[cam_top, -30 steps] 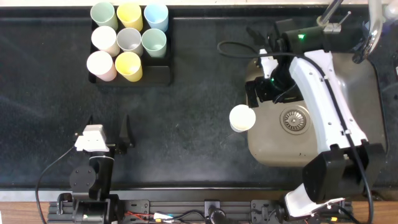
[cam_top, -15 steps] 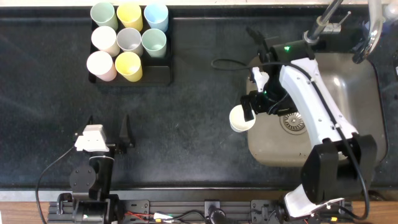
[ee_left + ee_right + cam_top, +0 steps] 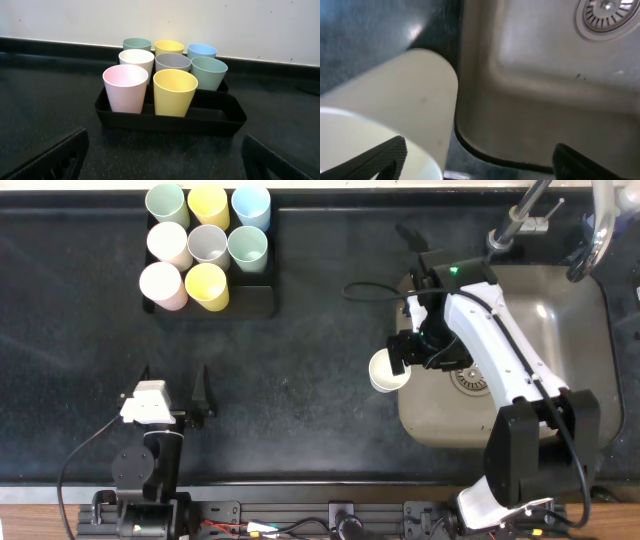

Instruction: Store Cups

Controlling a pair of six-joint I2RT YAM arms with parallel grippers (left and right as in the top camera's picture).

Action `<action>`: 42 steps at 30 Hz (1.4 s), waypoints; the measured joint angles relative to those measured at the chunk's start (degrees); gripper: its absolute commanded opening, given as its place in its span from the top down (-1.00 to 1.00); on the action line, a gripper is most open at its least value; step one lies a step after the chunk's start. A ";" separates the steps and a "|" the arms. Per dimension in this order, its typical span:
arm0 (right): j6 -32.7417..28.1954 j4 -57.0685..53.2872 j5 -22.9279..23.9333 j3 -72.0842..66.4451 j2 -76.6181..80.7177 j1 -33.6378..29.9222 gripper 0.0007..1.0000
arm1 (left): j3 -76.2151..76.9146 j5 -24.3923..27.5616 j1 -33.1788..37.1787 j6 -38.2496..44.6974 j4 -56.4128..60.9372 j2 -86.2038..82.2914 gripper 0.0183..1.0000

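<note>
Pickup: right gripper (image 3: 400, 363), jaws wide (nothing pinched yet), straddles one wall of the cream plastic cup (image 3: 385, 372); next, close, lift, carry to the black tray (image 3: 260, 306).

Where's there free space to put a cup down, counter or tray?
Free: one corner slot in the tray, beside a yellow cup, and the counter between tray and sink. Crowded: the sink's left rim, where the right pincer is at the white cup.
</note>
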 measured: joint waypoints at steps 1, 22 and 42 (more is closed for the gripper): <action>0.44 0.52 0.00 0.00 0.00 0.00 -0.68 | 0.00 0.00 0.00 0.02 0.00 0.00 -1.00; 2.47 2.67 0.15 0.00 0.00 2.34 0.25 | 0.00 0.00 0.00 0.00 0.00 0.00 -1.00; 3.74 3.87 0.07 -1.75 0.00 3.82 0.64 | 0.00 0.00 0.00 0.02 0.00 0.00 -1.00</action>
